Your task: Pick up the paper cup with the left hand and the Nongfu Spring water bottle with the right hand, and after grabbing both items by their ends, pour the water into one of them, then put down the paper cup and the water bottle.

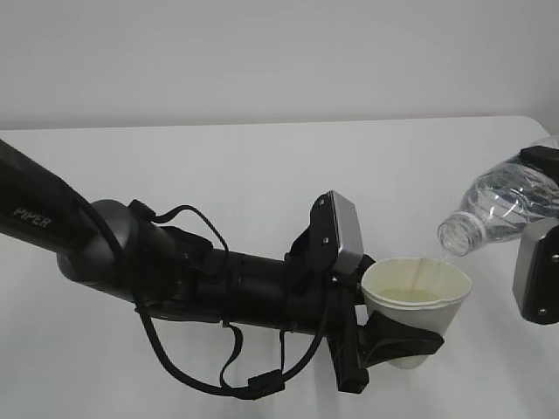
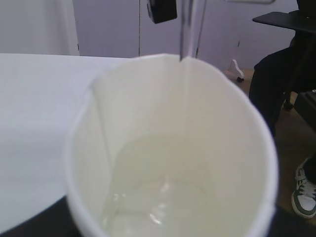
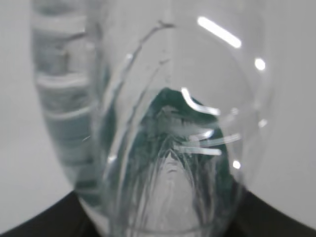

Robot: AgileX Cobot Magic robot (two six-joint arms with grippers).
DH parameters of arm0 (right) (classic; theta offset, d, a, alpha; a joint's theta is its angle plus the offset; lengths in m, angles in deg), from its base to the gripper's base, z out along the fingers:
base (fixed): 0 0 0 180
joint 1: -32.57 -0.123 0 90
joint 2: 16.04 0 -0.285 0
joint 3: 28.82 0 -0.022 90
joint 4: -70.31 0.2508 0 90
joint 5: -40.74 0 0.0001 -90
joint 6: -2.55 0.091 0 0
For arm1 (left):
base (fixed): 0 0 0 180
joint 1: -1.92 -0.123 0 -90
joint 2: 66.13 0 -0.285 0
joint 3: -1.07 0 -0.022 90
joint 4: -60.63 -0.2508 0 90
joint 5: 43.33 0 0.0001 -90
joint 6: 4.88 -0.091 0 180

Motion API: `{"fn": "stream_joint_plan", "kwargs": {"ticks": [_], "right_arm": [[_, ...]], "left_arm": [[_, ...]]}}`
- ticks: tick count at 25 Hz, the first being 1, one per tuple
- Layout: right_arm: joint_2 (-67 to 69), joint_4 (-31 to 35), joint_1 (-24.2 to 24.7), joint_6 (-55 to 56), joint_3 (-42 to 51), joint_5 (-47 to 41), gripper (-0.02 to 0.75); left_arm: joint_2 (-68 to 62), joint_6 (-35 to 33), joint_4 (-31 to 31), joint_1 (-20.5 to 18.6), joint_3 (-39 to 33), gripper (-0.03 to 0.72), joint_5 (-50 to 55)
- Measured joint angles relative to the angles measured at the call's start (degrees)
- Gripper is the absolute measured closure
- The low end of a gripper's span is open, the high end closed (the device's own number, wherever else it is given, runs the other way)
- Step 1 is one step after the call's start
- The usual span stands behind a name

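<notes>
1. At the near right of the white table (image 1: pixel 262 166), the paper cup (image 1: pixel 417 301) is held just above the surface, upright, mouth up and tipped slightly right.
2. The left hand (image 1: pixel 384 336) reaches in from the left, its black fingers (image 1: pixel 403 335) clamped around the cup's lower wall.
3. The Nongfu Spring water bottle (image 1: pixel 502 205) lies tilted at the far right, its long axis running down-left, its open neck pointing at the cup's right rim.
4. The right hand (image 1: pixel 537 262) grips the bottle's rear end; its fingers close on the body, though they are mostly hidden.
5. A thin stream of water (image 2: pixel 186 44) falls into the cup, pooling at the bottom.
</notes>
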Motion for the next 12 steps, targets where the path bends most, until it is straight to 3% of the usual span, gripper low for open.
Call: {"fn": "stream_joint_plan", "kwargs": {"ticks": [12], "right_arm": [[0.0,0.0,0.0,0.0,-0.1,0.3,0.382]], "left_arm": [[0.0,0.0,0.0,0.0,0.0,0.304,0.0]]}}
